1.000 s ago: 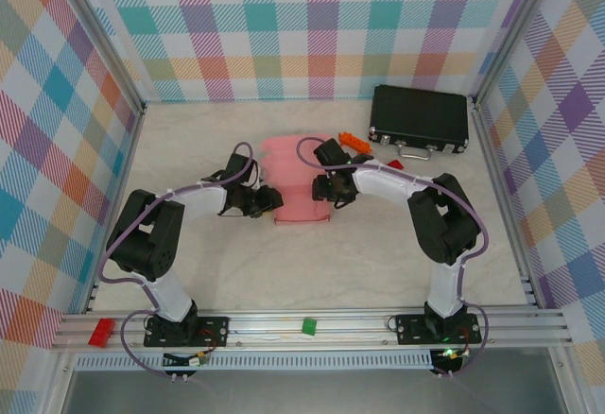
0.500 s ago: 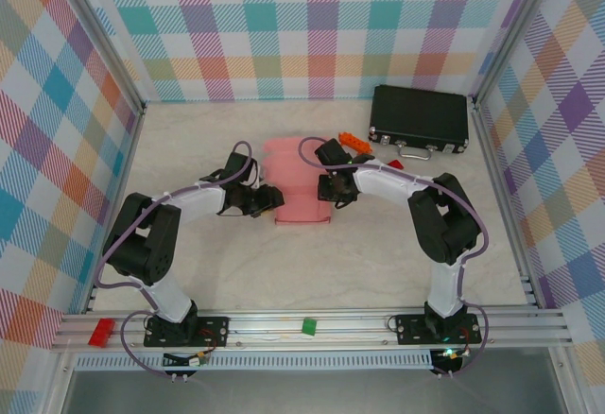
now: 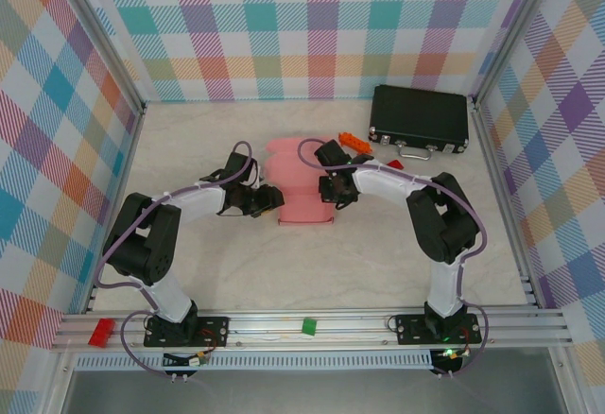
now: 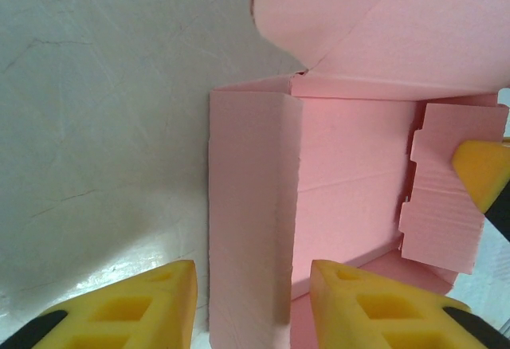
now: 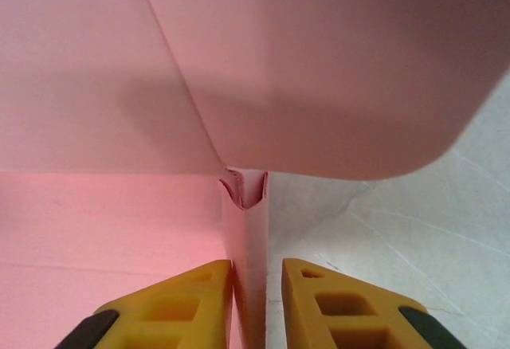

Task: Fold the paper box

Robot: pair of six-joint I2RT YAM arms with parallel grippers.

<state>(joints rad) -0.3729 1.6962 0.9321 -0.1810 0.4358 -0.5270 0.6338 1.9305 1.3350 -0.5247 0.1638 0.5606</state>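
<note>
The pink paper box (image 3: 301,180) lies partly folded at the table's middle, side walls raised and a rounded lid flap at the back. My left gripper (image 3: 271,200) is at its left side. In the left wrist view that gripper (image 4: 251,276) is open, its yellow fingers (image 4: 151,309) straddling the box's upright left wall (image 4: 247,221) without touching it. My right gripper (image 3: 327,187) is at the box's right side. In the right wrist view it (image 5: 256,273) is closed narrowly around the thin right wall (image 5: 249,237), under the curved flap (image 5: 319,70).
A black case (image 3: 419,118) stands at the back right. An orange piece (image 3: 355,140) and a red piece (image 3: 395,163) lie between it and the box. A green block (image 3: 308,325) and a red block (image 3: 100,331) sit on the front rail. Checkered walls enclose the table.
Both grippers stay at the box's sides with only slight shifts. The box has nudged a little to the right.
</note>
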